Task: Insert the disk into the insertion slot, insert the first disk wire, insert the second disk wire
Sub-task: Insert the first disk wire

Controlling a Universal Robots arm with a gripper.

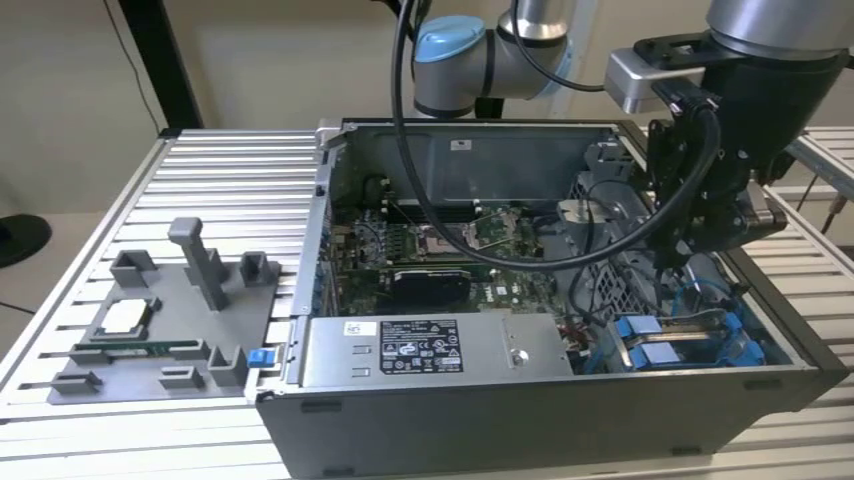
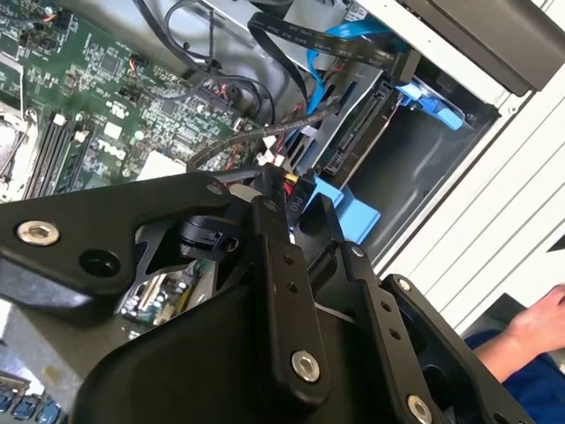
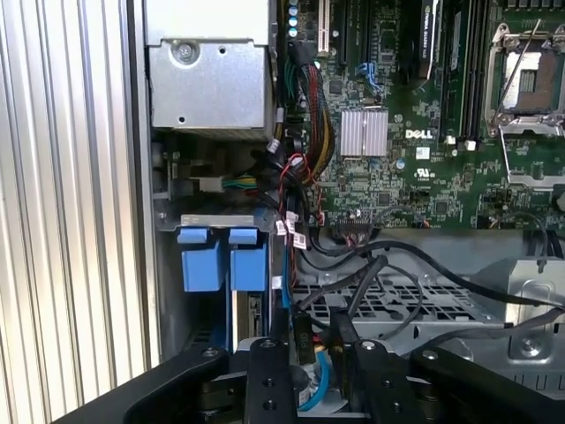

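The gripper (image 2: 295, 205), clamped on a disk wire (image 2: 290, 187), hovers just short of the disk (image 2: 357, 132), seated lengthwise in the insertion slot (image 2: 428, 163) directly ahead.

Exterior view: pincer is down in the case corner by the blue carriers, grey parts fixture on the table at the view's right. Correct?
No. The grey parts fixture sits on the table at the exterior view's left, beside the case, as that view shows. The pincer is down by the blue carriers, as said.
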